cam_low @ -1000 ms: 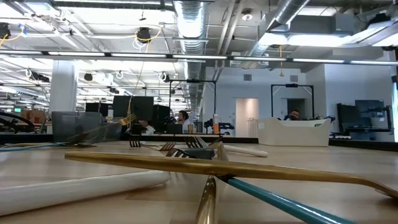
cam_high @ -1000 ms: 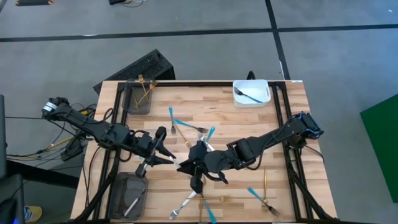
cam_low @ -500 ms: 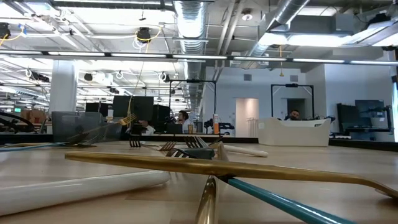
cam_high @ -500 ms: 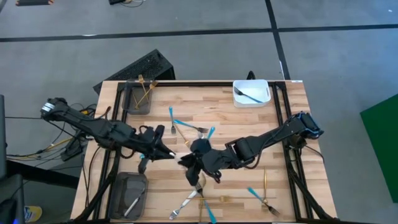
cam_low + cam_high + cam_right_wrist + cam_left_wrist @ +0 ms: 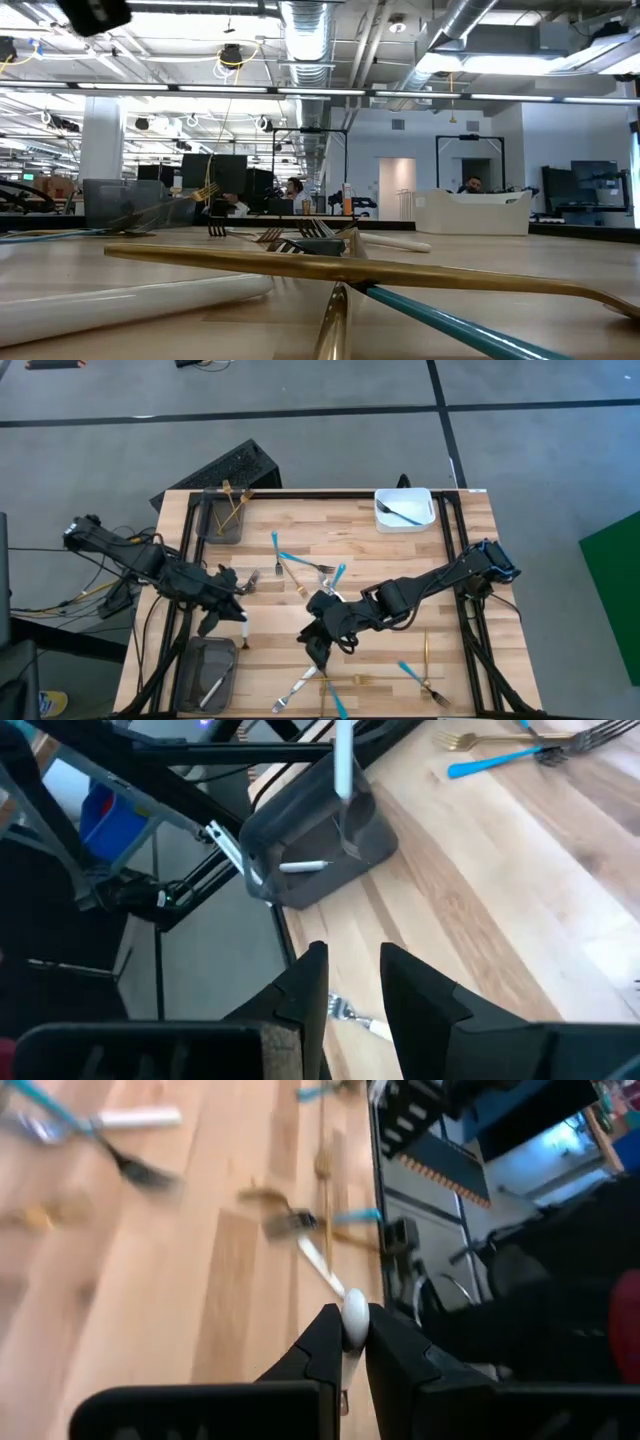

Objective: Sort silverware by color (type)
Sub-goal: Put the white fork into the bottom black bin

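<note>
My left gripper (image 5: 240, 613) hovers over the table's left part, shut on a white-handled fork (image 5: 318, 1265) whose metal head (image 5: 283, 1226) points away from the fingers. My right gripper (image 5: 318, 648) stands open at mid-table, nothing between its fingers (image 5: 350, 960); a white-handled fork (image 5: 352, 1012) lies on the wood below it. Blue-handled forks (image 5: 278, 550) (image 5: 410, 672), gold ones (image 5: 425, 650) and a silver fork (image 5: 300, 685) lie flat on the table. Gold forks rest in the far-left tray (image 5: 222, 532); a white utensil (image 5: 211, 691) lies in the near-left tray (image 5: 192, 660). My left gripper pinches the rounded free end of the fork's white handle (image 5: 354, 1312) between its two fingertips. The fork sticks out beyond the fingers, at a steep angle to them, head farthest away. It is lifted clear of the table.
A white bin (image 5: 380, 510) at the far right holds a blue-handled utensil. Black rails run along the table's left and right sides. In the low view a gold utensil (image 5: 330, 268), a blue handle (image 5: 450, 320) and a white handle (image 5: 130, 295) lie close to the camera.
A second ago both grippers met at mid-table around the white-handled fork. My left gripper has since drawn back toward the table's left edge with the fork and has rolled and tipped; the fork is now in it alone. My right gripper has stayed near mid-table.
</note>
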